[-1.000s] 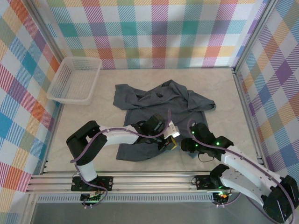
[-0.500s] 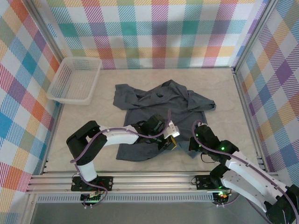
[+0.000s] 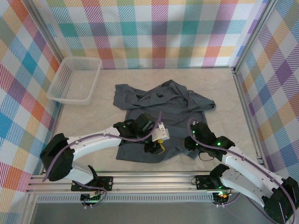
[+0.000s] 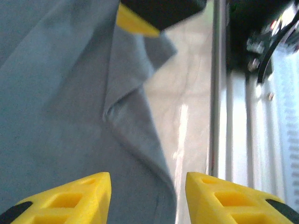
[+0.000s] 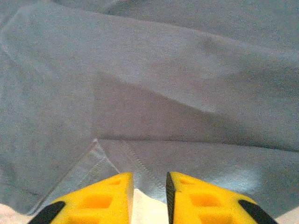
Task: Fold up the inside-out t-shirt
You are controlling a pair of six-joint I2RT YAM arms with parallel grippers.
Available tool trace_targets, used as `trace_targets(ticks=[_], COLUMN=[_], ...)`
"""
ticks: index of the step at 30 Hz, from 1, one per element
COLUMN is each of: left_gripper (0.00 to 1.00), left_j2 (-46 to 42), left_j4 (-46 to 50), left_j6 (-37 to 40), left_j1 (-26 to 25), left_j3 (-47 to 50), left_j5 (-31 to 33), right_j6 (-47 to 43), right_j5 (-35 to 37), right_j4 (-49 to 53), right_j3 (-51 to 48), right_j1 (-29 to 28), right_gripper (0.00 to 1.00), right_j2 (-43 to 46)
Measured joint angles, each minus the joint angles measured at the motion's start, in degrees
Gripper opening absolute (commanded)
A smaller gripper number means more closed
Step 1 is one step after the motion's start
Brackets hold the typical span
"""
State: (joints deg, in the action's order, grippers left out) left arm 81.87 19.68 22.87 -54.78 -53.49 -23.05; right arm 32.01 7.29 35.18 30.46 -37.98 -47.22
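Note:
The slate blue-grey t-shirt (image 3: 159, 105) lies wrinkled and partly spread in the middle of the table. My left gripper (image 3: 160, 143) hovers over its near hem, open, with nothing between the fingers. In the left wrist view the left gripper (image 4: 148, 198) straddles the t-shirt (image 4: 70, 93) where its edge meets bare table. My right gripper (image 3: 189, 142) is at the shirt's near right corner. In the right wrist view the right gripper (image 5: 148, 196) is slightly open, bare table showing in the gap, and the stitched hem of the t-shirt (image 5: 163, 70) lies just ahead.
A white lattice basket (image 3: 74, 80) stands at the far left by the plaid wall. An aluminium rail (image 3: 140, 179) runs along the table's near edge, close to both grippers, and the rail (image 4: 217, 93) appears beside the left fingers.
The left arm's elbow swung out to the left, and its gripper slid a little left and opened, letting go of the cloth. The right gripper shut, then parted slightly.

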Motion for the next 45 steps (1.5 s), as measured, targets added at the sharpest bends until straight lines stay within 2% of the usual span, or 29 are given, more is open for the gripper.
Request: trace_targets(ticks=[5, 12, 23, 26, 45], left_gripper=[0.54, 0.56, 0.57, 0.60, 0.62], left_j2=[3.19, 11.39, 13.40, 14.01, 15.69], left_j4=[10.43, 15.72, 16.02, 16.22, 16.04], left_j6=[5.86, 9.97, 11.96, 12.59, 13.40], left_j1=[-0.94, -2.56, -2.58, -2.58, -2.58], left_j3=[0.00, -0.63, -2.23, -2.25, -2.99], left_j5=[6.99, 11.61, 11.30, 10.49, 9.86], right_j6=[-1.20, -1.42, -1.25, -1.22, -1.18], right_j5=[-1.11, -1.36, -1.36, -1.38, -1.60], right_j4=[-1.25, -1.11, -0.85, -0.85, -0.85], right_j3=[0.42, 0.42, 0.42, 0.42, 0.39], right_j1=[0.00, 0.00, 0.00, 0.00, 0.00], right_gripper=[0.38, 0.45, 0.49, 0.50, 0.51], right_j2=[-1.46, -1.38, 0.44, 0.44, 0.42])
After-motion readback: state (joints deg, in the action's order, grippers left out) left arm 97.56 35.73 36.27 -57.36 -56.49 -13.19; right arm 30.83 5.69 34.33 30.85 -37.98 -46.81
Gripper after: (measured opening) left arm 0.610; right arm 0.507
